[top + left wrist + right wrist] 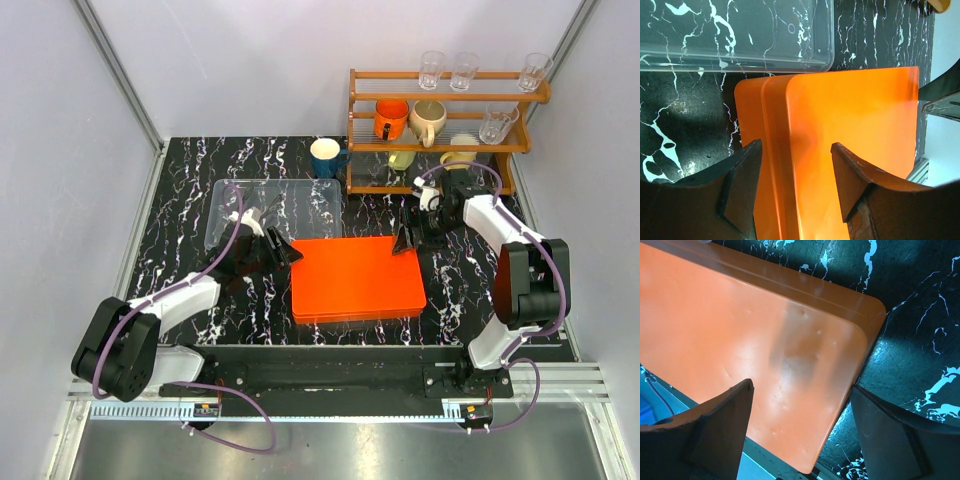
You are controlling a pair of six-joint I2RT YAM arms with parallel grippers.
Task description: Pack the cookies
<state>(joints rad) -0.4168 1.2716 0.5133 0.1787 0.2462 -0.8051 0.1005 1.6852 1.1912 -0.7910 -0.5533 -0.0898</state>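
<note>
Left tool (796, 150), jaws apart, sits at the far-left corner of the orange box (355, 278). Right tool (801, 385), jaws apart, is over its far-right corner. Cookies are out of sight in all 3 views.

Behind the flat box (355, 278) lay the tray (275, 205) leftward, the mug (325, 157), the rack (440, 130) rightward; my left gripper (289, 251) and right gripper (408, 240) hung at its rear corners.

An orange box (357, 278) lay flat on the marble table (185, 215), a clear tray (300, 198) just behind. The left gripper (285, 250) and right gripper (408, 240) flanked its far corners.
</note>
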